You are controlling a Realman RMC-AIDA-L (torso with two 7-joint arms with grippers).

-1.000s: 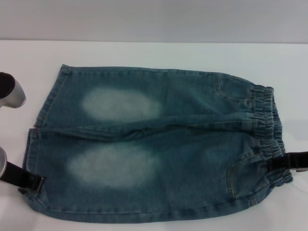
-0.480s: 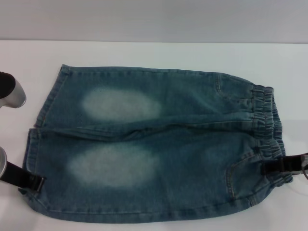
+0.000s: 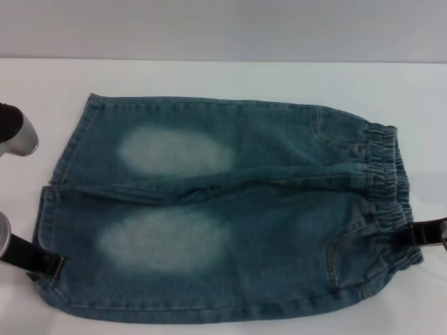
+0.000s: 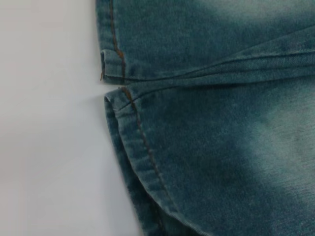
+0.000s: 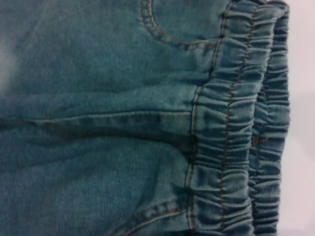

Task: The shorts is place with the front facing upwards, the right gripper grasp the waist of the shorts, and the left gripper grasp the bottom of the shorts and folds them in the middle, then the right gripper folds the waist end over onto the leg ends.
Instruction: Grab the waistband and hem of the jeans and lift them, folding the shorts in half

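Shorts (image 3: 223, 209) flat, unfolded; right gripper (image 3: 411, 236) drawn back rightward along waist (image 3: 384, 181); left gripper (image 3: 52, 265) unmoved at near hem (image 3: 43, 223); either grip: cannot tell.

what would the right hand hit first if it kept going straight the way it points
Probably the waist of the shorts: in the head view the right hand points inward from the right edge, its tip already at the gathered band. Whether it touches the cloth or sits just above it is unclear.

You see the shorts (image 3: 223, 209), faded blue-green denim with two pale oval patches, lying flat across the frame's centre. Their gathered waist (image 3: 387, 195) sits at right. The hemmed leg ends (image 3: 59, 202) sit at left.
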